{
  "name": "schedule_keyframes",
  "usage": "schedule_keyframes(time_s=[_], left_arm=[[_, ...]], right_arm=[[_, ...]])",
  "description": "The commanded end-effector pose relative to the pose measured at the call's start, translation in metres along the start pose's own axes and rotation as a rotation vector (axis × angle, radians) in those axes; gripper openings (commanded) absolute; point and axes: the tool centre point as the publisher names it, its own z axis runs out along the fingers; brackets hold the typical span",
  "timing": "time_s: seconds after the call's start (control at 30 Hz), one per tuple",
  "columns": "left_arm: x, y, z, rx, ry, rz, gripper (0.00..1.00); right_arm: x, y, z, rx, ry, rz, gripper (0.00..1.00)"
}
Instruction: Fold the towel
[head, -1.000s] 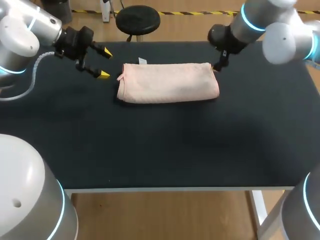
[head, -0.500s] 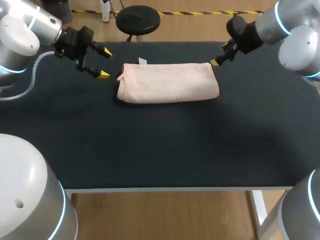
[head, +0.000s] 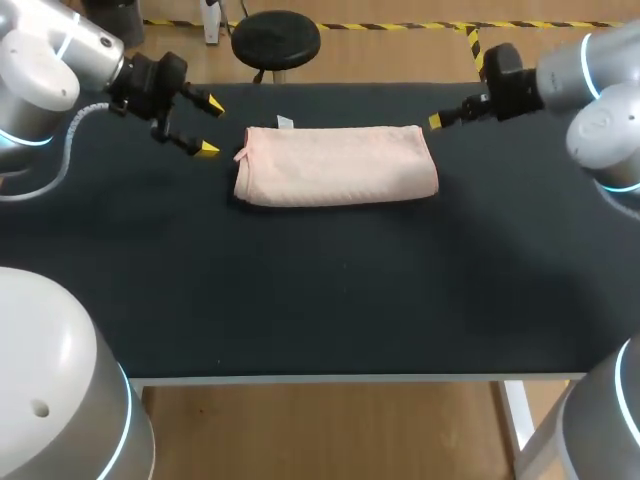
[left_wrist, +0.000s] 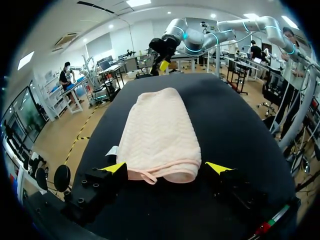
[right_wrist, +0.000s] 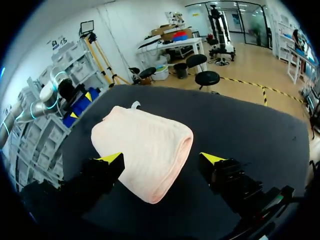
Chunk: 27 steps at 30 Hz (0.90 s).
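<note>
The pink towel lies in the upper middle of the frame on the black tabletop. It is doubled into a long, plump bundle running left to right, with a small white tag poking out at its upper left corner. What has changed is on the right. A second ago the right arm hung over the towel's upper right corner with its tool right at the cloth. It has since drawn back toward the upper right of the frame, and one yellow tip now shows just off that corner, clear of the fabric. In the right wrist view the right tool has its fingers spread wide with nothing between them that they touch, and the towel's end sits just ahead. The left tool has not moved across the frames. It sits at the upper left, close beside the towel's left end, also spread wide and holding nothing. The left wrist view shows the near end of the bundle ahead of and between its two tips, without contact. The towel's outline matches the earlier frames, so the release left it undisturbed. With both tools empty and off the cloth, this fold looks finished. I judge that either the task is done or the arms are setting up for one more fold, end to end.
</note>
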Motion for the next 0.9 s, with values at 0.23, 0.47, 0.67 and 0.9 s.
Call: schedule_keyframes(time_s=[0.23,0.47,0.67,0.9], left_arm=[[0.001,0.000,0.000,0.000,-0.003,0.001,1.00],[0.001,0.000,0.000,0.000,-0.003,0.001,1.00],[0.001,0.000,0.000,0.000,-0.003,0.001,1.00],[0.001,0.000,0.000,0.000,-0.003,0.001,1.00]], right_arm=[[-0.013,-0.019,0.034,0.092,0.100,0.527,1.00],[-0.020,-0.026,0.051,0.141,0.126,0.591,1.00],[-0.024,-0.033,0.064,0.152,0.131,0.633,1.00],[-0.019,-0.037,0.077,0.150,0.137,0.618,1.00]])
